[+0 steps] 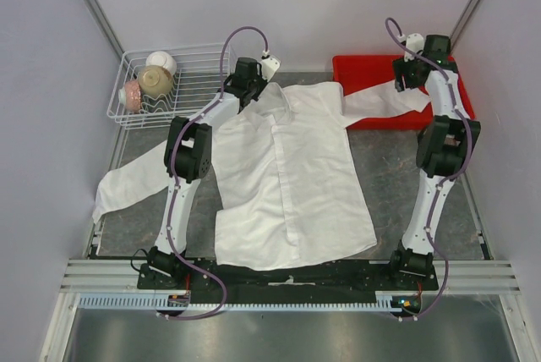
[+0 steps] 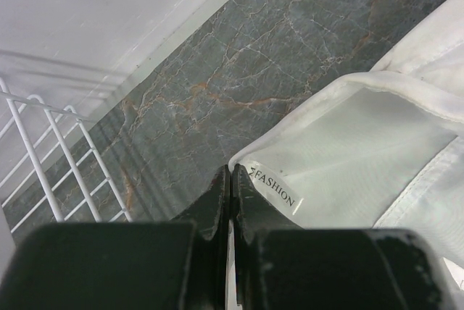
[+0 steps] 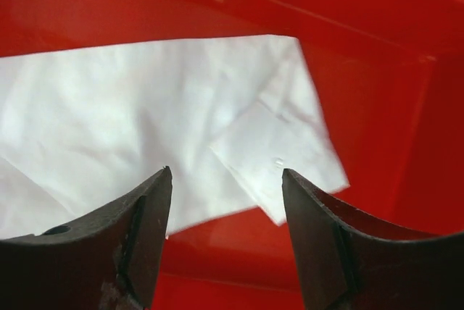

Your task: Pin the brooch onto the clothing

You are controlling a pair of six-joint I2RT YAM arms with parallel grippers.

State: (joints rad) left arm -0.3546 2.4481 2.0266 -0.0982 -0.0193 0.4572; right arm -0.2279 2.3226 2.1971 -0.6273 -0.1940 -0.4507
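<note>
White shirt [image 1: 287, 176] lies spread front-up on the grey marbled tabletop [image 1: 397, 167], one sleeve [image 1: 380, 100] draped into a red bin [image 1: 359, 70]. Left gripper [image 2: 230, 179] is closed at the collar [image 2: 348, 143]; right gripper [image 3: 225, 172] hangs open over the sleeve cuff [image 3: 275, 151].

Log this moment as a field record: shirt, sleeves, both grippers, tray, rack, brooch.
shirt: white, collared, spread front-up on the table
cuff end: lies inside the red tray
other sleeve: stretched out toward the left side of the table
left gripper: shut, at the collar edge beside the label; cannot tell if fabric is pinched
right gripper: open, above the cuff end
wire rack: far left, holding bowls
brooch: not visible in any view
</note>
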